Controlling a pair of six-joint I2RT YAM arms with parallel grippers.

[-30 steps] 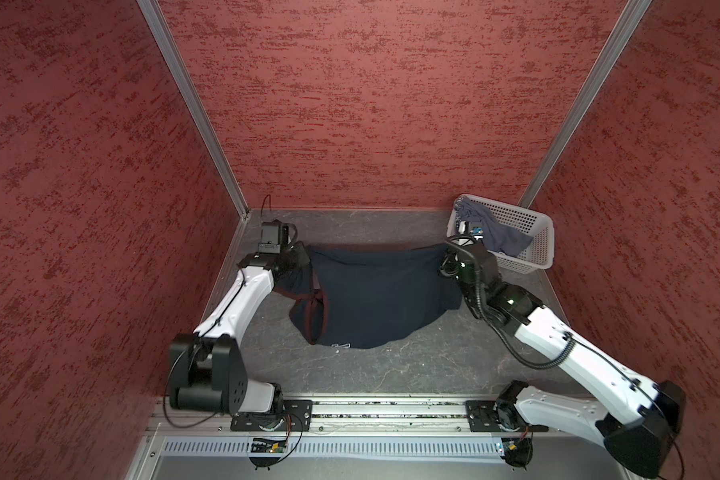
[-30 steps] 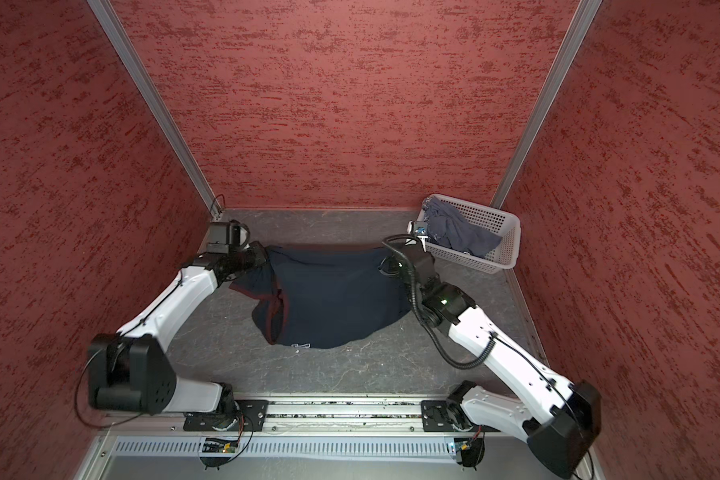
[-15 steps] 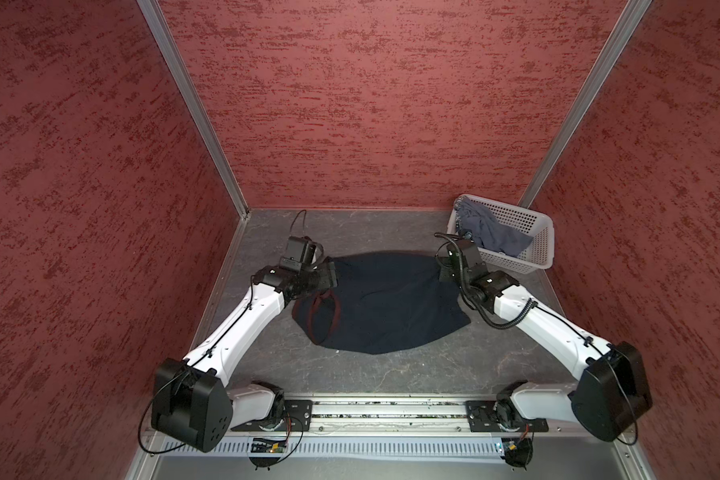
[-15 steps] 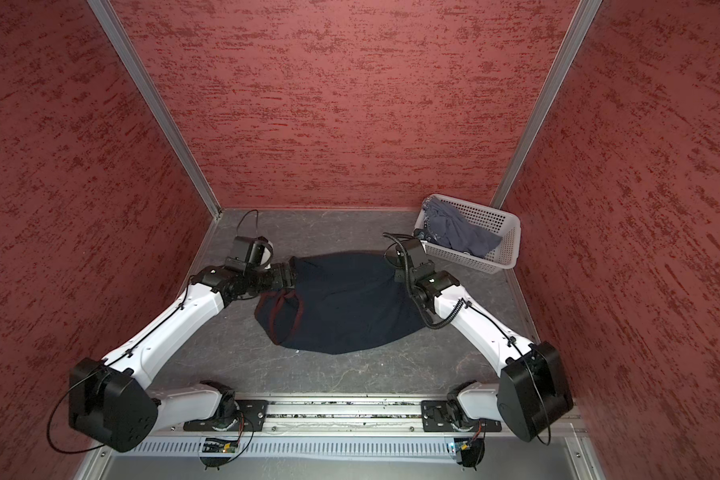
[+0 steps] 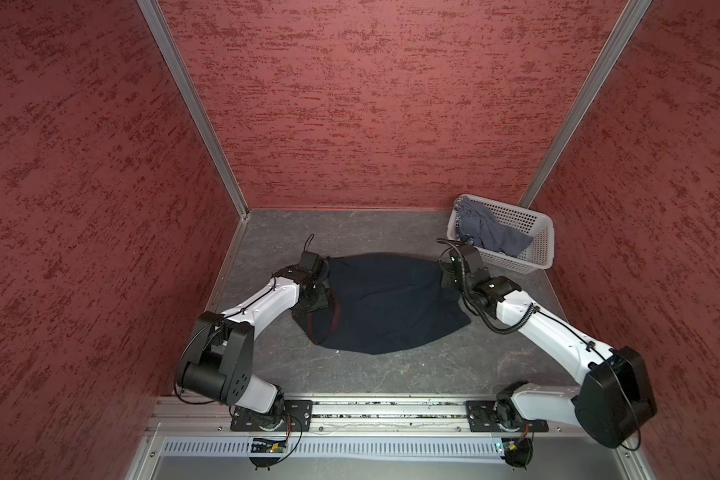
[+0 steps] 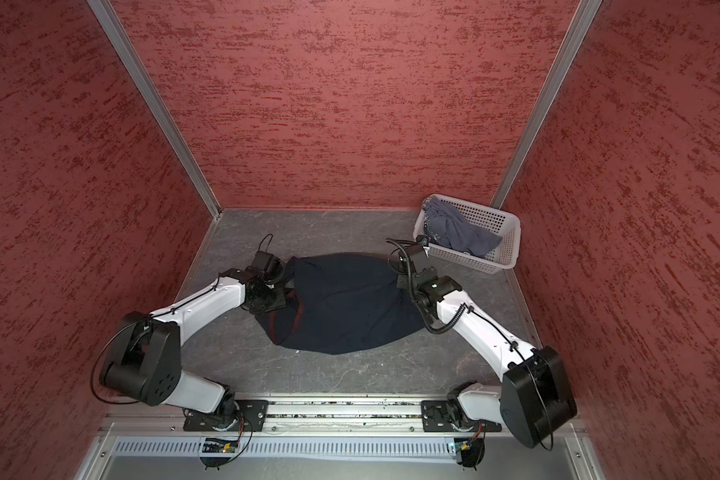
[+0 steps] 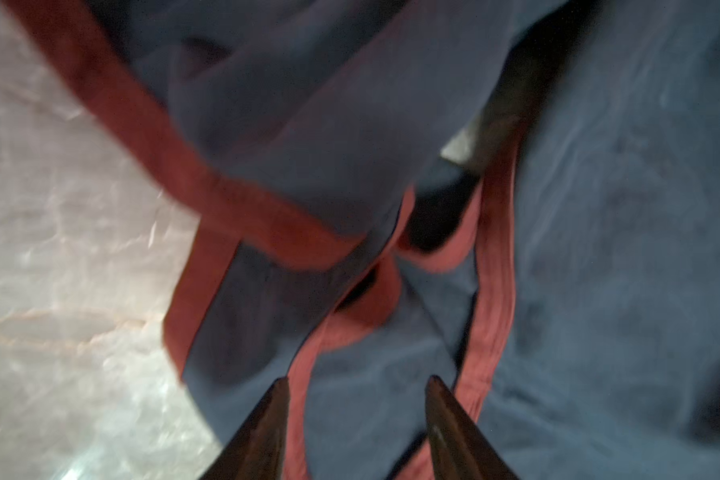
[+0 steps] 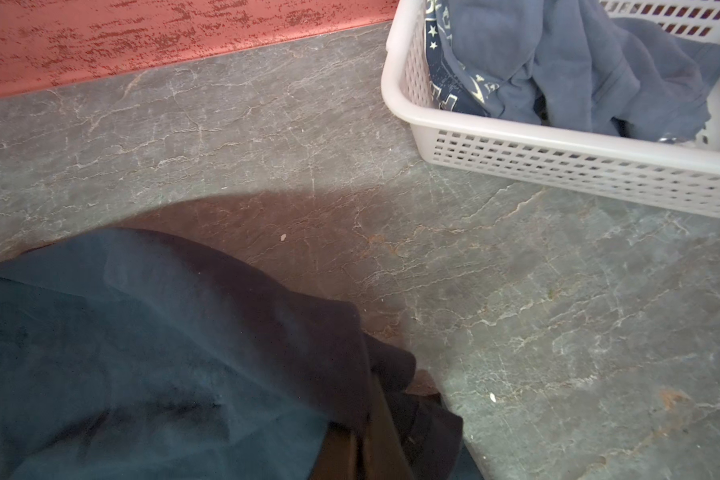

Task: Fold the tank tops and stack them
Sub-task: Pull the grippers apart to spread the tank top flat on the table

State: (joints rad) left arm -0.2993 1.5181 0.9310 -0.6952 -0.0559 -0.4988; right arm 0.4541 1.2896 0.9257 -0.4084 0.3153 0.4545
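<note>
The dark navy tank top (image 5: 391,307) (image 6: 341,307) lies spread and rumpled on the grey table, its reddish-trimmed straps (image 7: 491,266) at the left end. My left gripper (image 5: 323,291) (image 6: 281,291) (image 7: 356,382) hangs over those straps with its fingers apart, and a navy strip edged in red lies between them. My right gripper (image 5: 447,276) (image 6: 400,278) (image 8: 362,449) is shut on the top's right end, with cloth bunched over the jaws. The slate blue-grey tank top (image 5: 487,232) (image 6: 458,232) (image 8: 578,70) sits crumpled in the basket.
The white perforated basket (image 5: 545,245) (image 6: 512,245) (image 8: 558,141) stands at the back right corner, just behind my right gripper. Red walls close in the table on three sides. A metal rail (image 5: 391,409) runs along the front edge.
The navy top's far edge was stretched straight between the grippers; now it bows and the cloth lies slacker. My left gripper moved down and toward the front, onto the straps. The right gripper came down.
</note>
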